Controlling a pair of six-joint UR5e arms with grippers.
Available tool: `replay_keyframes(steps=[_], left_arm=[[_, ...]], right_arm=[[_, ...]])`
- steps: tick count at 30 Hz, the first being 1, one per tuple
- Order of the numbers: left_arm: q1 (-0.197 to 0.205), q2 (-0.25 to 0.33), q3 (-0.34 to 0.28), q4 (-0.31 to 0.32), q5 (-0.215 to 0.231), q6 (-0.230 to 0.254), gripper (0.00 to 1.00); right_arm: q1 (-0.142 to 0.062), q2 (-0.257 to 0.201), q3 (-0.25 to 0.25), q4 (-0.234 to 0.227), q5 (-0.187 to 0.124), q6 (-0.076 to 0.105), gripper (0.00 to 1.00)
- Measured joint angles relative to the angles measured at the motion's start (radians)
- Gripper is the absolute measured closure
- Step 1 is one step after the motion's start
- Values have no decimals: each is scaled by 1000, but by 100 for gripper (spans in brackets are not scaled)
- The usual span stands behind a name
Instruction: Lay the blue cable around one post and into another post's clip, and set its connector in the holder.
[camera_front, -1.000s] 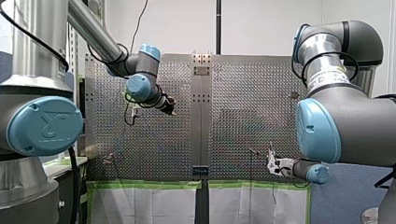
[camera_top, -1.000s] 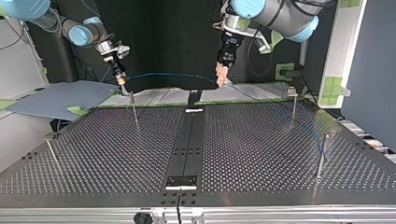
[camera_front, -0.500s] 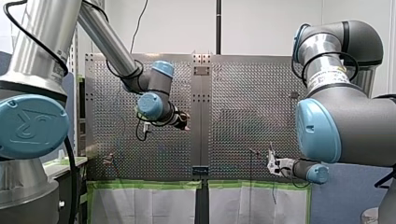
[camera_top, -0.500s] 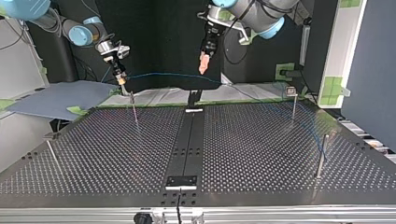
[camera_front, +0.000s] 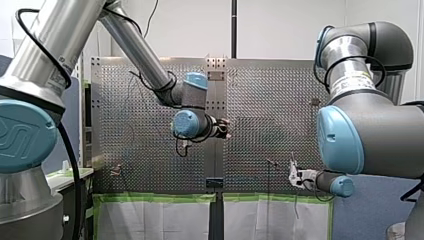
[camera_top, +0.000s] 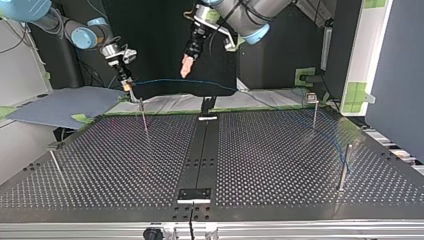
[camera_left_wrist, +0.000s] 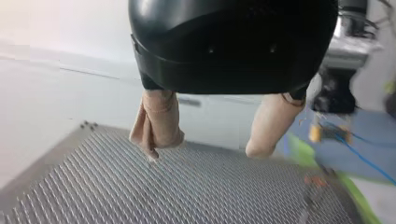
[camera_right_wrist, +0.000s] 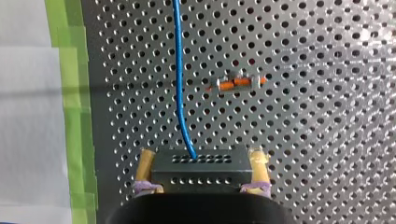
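1. My left gripper (camera_left_wrist: 203, 149) hangs empty over the perforated table (camera_left_wrist: 116, 196), its beige-padded fingers (camera_left_wrist: 158, 122) spread wide with nothing between them.
2. In the top view this gripper sits at upper centre, tips pointing down. The blue cable (camera_top: 200, 81) passes just beneath them, clear of the pads, and its long axis runs level from left to right across the upper frame.
3. From there the cable trails right and downward to a post (camera_top: 344, 165) near the frame's right edge.
4. At the cable's other end, upper left in the top view, my right gripper (camera_right_wrist: 201, 173) is clamped on the black connector (camera_right_wrist: 198, 165). Its yellow pads press on either flank, and the cable leaves the connector's front face straight ahead.
5. An orange-and-metal fitting (camera_right_wrist: 237, 83) lies ahead of the connector, just beside the cable. Whether it is a clip or the holder cannot be told.
6. My left arm looks the nearer to the free span. A grasp would likely need a short drop, with the jaws straddling the cable across its axis.
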Motion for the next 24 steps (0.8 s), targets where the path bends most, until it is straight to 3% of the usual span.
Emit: replay_keyframes(steps=[6,15,20,24], left_arm=[[-64,-64,64,64,-8,-55,0],[-151,-154,145,154,-17,-96,0],[-159,-200,159,179,-42,-122,0],[-140,-244,164,183,-59,-126,0]], right_arm=[[-16,0,0,-1,3,2,100],[-27,0,0,3,4,-1,100],[-33,0,0,8,4,-5,100],[-38,0,0,16,4,-13,100]])
